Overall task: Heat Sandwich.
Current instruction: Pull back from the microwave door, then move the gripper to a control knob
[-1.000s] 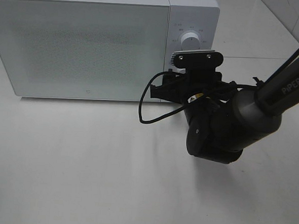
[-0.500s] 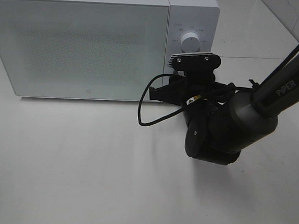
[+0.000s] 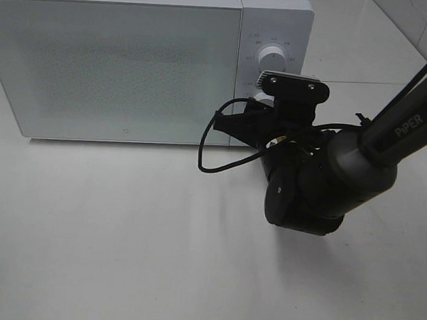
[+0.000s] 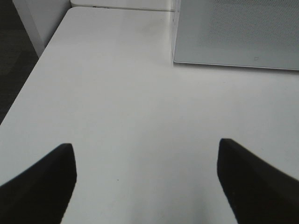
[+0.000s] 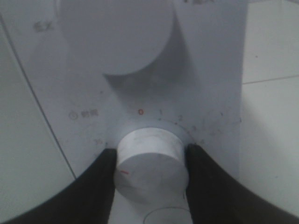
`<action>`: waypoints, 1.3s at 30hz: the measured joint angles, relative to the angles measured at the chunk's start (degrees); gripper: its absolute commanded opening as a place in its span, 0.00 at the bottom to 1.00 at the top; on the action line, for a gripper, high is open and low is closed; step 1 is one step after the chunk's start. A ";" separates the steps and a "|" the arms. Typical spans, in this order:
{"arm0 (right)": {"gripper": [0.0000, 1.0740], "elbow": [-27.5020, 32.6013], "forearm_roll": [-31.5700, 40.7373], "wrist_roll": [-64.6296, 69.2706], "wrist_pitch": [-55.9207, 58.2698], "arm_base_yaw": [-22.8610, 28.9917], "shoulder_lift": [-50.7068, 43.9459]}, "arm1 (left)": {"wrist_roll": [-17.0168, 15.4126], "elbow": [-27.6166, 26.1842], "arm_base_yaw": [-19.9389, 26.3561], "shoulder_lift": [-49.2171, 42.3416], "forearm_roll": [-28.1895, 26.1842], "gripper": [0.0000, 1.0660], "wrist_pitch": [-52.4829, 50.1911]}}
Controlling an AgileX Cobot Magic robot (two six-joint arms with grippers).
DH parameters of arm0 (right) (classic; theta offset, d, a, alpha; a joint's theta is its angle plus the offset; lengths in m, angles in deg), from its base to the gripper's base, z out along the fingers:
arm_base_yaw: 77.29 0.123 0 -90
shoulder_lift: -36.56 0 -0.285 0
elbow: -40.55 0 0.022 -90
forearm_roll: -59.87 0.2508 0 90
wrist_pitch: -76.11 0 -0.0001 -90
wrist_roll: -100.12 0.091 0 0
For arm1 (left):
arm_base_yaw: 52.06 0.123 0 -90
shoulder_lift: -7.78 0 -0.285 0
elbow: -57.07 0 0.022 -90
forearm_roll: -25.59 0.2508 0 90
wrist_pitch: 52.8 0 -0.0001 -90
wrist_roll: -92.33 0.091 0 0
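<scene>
Right end effector (image 5: 149, 154) is pinched on the microwave's (image 3: 118, 67) lower knob (image 5: 150, 173), one finger tight against each side, with the bigger upper knob (image 5: 114, 32) just above it. Microwave door's closed. Left end effector (image 4: 145, 144) hangs over the counter (image 4: 140, 93), spread wide, gripping nothing. Can't tell where the sandwich is; none of my views show it.

White letters along the right arm's (image 3: 408, 125) dark link read "PiPER". On the microwave's (image 3: 118, 67) control panel (image 5: 210, 70) a scale rings the lower dial (image 5: 149, 163) — an orange "0", then 1, 2, 3 clockwise, and "35" on the other side. A red tick marks the dial's face. Beside a small clock sign (image 5: 72, 114) stand two blurred Chinese characters. Print by the upper knob (image 5: 117, 32) is too blurred to read.
</scene>
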 measured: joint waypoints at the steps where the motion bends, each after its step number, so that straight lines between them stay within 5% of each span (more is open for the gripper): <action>1: 0.00 0.00 -0.06 3.72 -0.06 0.00 0.00 | 0.00 0.00 0.00 0.00 0.00 0.73 0.00; 16: 0.00 0.17 -1.89 46.41 -0.06 0.00 0.06 | 0.00 0.00 0.00 0.00 0.00 0.73 0.00; 39: 0.00 0.17 -1.49 67.61 -0.06 0.06 0.00 | 0.00 0.00 0.00 0.00 0.00 0.73 0.00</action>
